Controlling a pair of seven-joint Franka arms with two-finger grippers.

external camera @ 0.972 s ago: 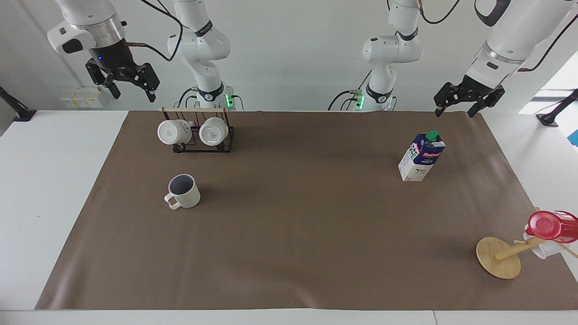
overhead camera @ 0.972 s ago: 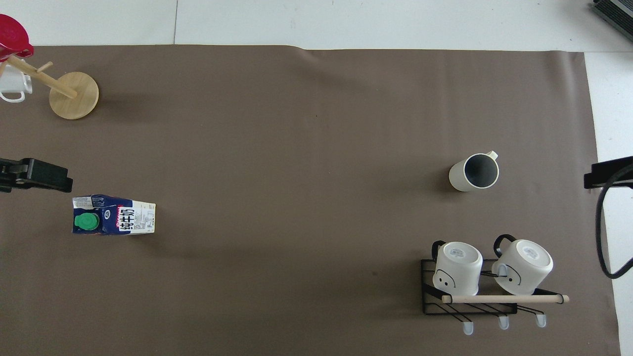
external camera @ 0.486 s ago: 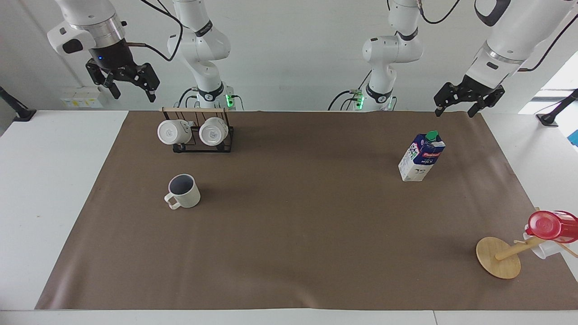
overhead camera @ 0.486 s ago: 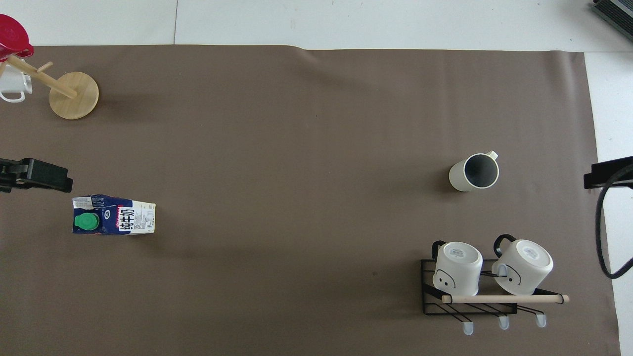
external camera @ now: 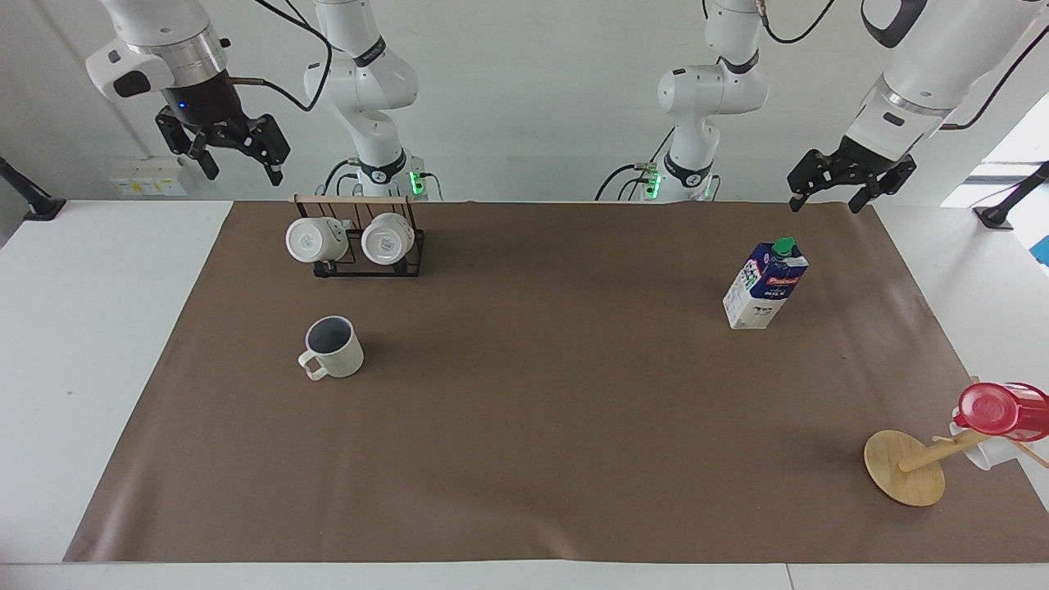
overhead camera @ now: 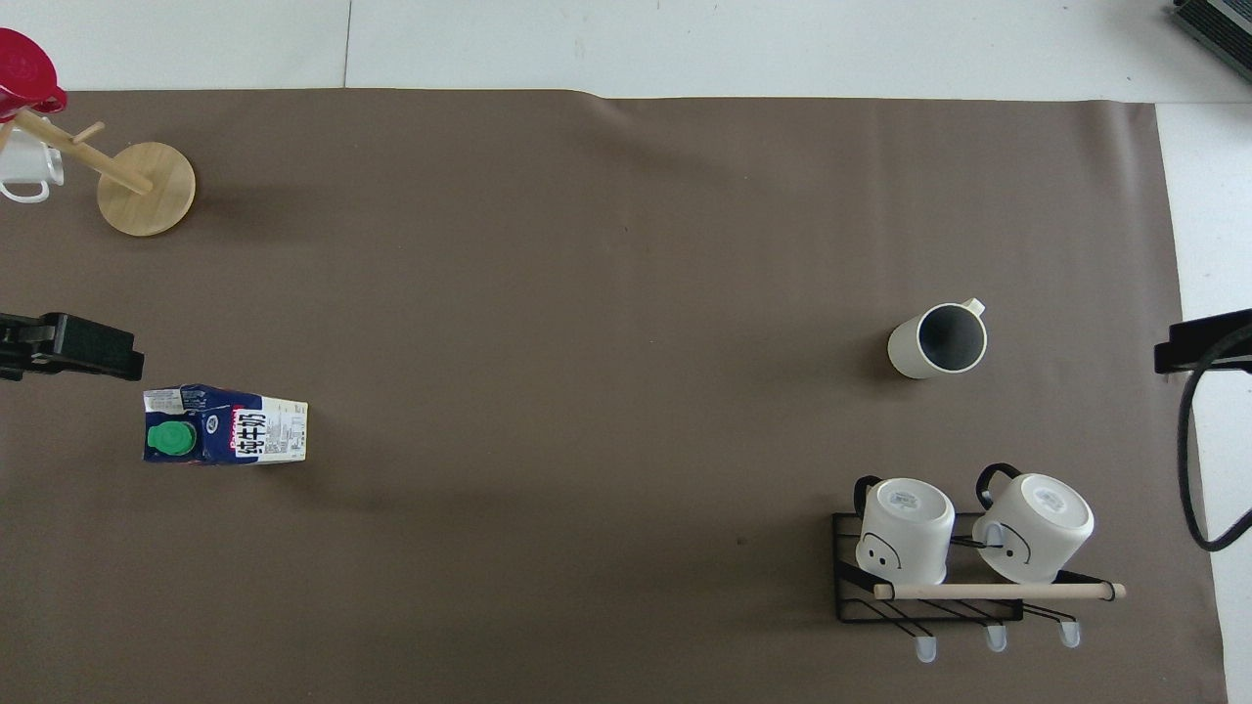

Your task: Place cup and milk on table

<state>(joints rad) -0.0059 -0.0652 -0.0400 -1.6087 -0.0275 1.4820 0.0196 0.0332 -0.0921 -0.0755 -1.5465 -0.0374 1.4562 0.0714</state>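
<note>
Cup (external camera: 333,347) and milk (external camera: 765,283) upright on the table (external camera: 98,328), well apart from both raised, open, empty tools: left tool (external camera: 828,195), right tool (external camera: 238,166).

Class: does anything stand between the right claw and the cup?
Partly: the mug rack sits on the mat just nearer the robots than the cup. The open right claw hangs raised beside the rack, so a descent from above looks clear.
</note>
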